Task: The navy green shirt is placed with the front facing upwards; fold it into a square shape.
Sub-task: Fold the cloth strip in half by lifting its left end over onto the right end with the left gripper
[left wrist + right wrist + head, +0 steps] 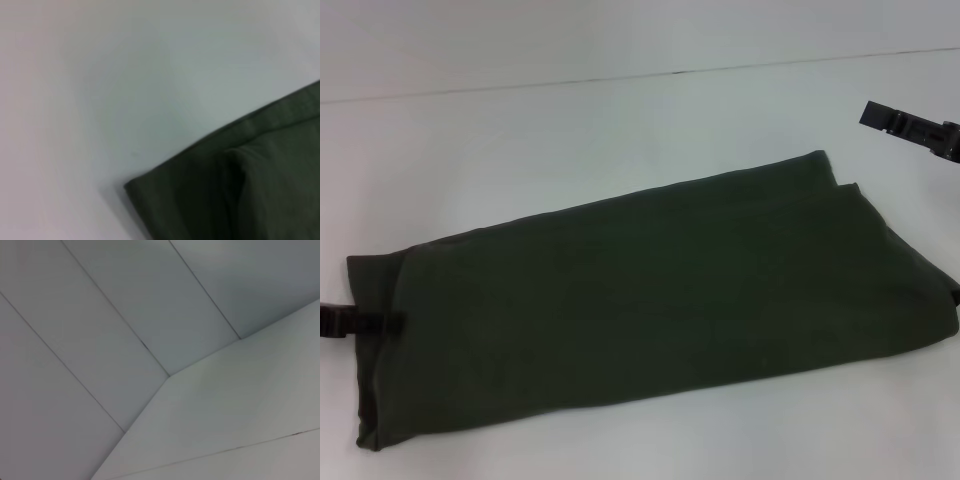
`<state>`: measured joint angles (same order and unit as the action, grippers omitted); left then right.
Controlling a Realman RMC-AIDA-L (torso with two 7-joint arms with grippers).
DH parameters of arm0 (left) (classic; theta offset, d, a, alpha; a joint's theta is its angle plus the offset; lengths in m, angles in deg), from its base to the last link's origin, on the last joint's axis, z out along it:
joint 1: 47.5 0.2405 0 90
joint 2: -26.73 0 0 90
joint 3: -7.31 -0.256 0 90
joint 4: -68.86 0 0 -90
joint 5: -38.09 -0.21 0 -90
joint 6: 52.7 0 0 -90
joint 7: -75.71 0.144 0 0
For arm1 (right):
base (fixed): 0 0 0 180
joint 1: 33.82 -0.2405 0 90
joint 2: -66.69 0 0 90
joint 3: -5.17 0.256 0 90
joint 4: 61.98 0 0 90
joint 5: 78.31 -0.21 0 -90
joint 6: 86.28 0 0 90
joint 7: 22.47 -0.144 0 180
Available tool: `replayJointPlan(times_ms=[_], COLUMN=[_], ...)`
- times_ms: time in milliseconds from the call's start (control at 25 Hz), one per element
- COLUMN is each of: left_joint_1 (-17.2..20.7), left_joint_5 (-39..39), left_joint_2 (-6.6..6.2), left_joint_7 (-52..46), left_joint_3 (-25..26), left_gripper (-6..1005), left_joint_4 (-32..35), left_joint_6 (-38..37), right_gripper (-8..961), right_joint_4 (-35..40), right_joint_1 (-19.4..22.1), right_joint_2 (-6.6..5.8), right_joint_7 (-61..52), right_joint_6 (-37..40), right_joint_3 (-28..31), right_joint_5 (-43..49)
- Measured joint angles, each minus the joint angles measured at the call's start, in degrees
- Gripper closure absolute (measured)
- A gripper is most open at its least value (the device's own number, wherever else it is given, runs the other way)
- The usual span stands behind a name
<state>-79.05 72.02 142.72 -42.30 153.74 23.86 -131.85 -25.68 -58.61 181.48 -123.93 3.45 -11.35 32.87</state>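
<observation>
Item: large dark olive-green cotton shirt (650, 300), already folded into a long band, lying slantwise across the white surface (570, 120); no chest lettering shows.
Layers: an upper ply edge shows near the band's far right end; the left wrist view shows a lower corner (131, 186) with an inner fold (235, 152) set back from it.
Left end effector (392, 322): black, at the band's left short edge, touching or just over the cloth; whether it grips cannot be told.
Right end effector (880, 117): black, raised well apart from the shirt's right end; finger state cannot be told.
Remaining: judged, folding the band across its length.
Risk: a pinch catching only the top ply would let the layers slide apart.
Risk: lifting one end alone may drag the band, leaving a skewed, uneven square.
</observation>
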Motion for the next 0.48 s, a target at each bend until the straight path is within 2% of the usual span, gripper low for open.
replayJointPlan(times_ms=[480], left_joint_1=[-0.62], left_joint_5=[0.03], left_joint_2=[0.16], left_joint_7=[0.02], left_joint_3=[-1.39], left_gripper=[214], left_joint_4=[0.13], left_joint_6=[-1.47], right_gripper=[40], right_joint_4=[0.0], right_joint_1=[-0.07], right_joint_2=[-0.11], right_joint_7=[0.03], right_joint_6=[-0.09], right_joint_3=[0.09], right_joint_5=[-0.07])
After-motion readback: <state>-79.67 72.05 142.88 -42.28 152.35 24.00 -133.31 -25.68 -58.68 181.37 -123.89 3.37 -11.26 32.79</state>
